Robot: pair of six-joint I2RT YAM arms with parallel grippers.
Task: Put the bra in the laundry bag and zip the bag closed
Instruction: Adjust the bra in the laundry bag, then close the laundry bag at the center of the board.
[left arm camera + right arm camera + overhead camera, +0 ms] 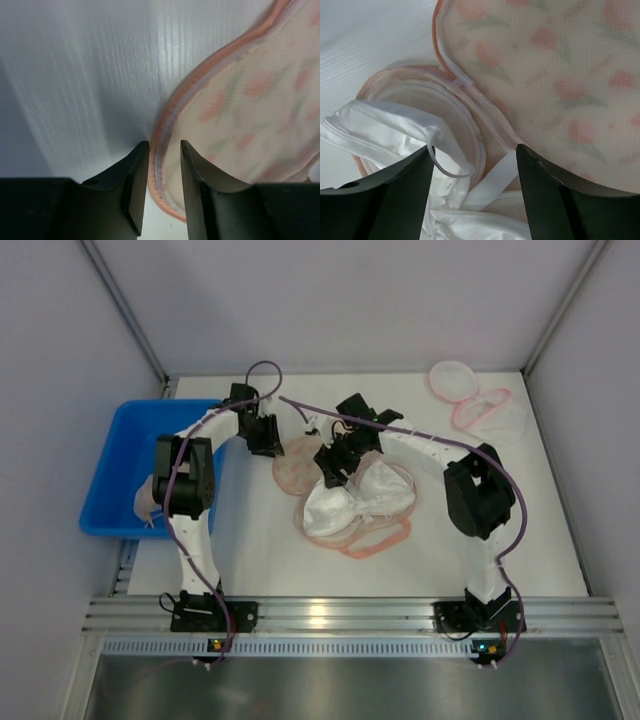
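From above, your bra [345,505] lies white and crumpled on the opened laundry bag [290,468] in the middle of the table [520,530]. You can't tell how much of it sits inside, because your right gripper [335,465] hangs right over it and covers the join. Your left gripper [262,435] is at the bag's left edge. A blue bin [115,470] sits far left, with something pale in it half hidden behind your left arm. A second pink bag [480,400] lies at the far right corner. Over to your left wrist: the two fingers [137,170] stand close together with the bag's pink rim lying between them, and the rest of the rim runs off the frame. Now your right wrist: the fingers [395,190] are spread wide and grip nothing. A loose white strap [495,175] and folds of the bra sit between them. The flower-print mesh fills the upper right, and faint grey marks among the flowers are too blurred to read.
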